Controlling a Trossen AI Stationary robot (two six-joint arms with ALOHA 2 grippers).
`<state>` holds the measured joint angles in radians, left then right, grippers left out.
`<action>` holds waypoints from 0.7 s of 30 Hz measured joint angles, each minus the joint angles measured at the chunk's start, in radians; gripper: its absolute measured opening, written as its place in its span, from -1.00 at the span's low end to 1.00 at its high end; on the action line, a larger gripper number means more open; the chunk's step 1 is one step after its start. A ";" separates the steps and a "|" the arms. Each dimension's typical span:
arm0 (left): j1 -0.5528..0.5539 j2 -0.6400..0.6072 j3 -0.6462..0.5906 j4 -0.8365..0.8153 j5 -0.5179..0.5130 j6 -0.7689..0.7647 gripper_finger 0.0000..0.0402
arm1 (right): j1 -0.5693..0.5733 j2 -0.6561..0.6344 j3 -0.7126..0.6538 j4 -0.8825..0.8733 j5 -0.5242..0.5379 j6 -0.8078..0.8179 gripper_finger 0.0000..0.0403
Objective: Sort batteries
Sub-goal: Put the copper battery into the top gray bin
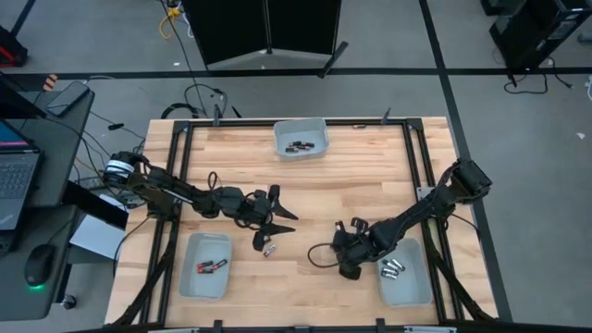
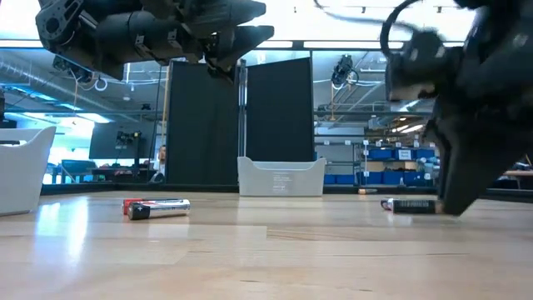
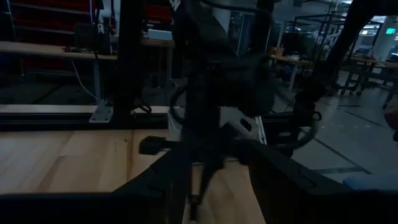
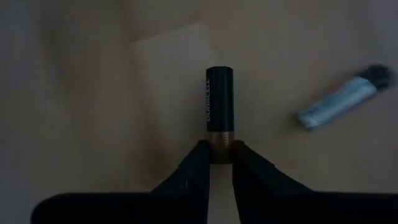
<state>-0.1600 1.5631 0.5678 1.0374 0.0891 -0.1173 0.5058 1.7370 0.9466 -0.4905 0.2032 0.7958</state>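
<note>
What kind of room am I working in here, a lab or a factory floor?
Most likely a robotics lab or workshop. Beyond the wooden table stand shelves of blue storage bins, a laptop desk sits beside the rig, and cables trail over the grey floor.

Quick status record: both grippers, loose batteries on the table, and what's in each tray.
right gripper: low at the table, fingers closed on the copper end of a black battery
left gripper: open, raised above the table
loose cells: two below the left gripper; silver-grey battery beside the black one
far tray: dark cells
left tray: red-and-black cells
right tray: silver-grey cells
</note>
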 joint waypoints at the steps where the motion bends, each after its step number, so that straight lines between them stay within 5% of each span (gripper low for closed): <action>1: 0.000 0.000 0.000 0.004 0.000 0.000 -0.16 | 0.006 -0.004 0.010 0.007 -0.003 -0.012 -0.73; 11: 0.002 -0.001 0.000 0.000 0.000 -0.006 -0.16 | -0.045 -0.029 0.131 -0.027 0.069 -0.139 -0.73; 21: -0.002 -0.014 0.000 -0.034 0.009 -0.002 -0.16 | -0.436 -0.127 0.154 -0.129 0.031 -0.437 -0.73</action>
<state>-0.1625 1.5492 0.5678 1.0038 0.0982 -0.1195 0.0697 1.6103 1.1001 -0.6196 0.2346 0.3583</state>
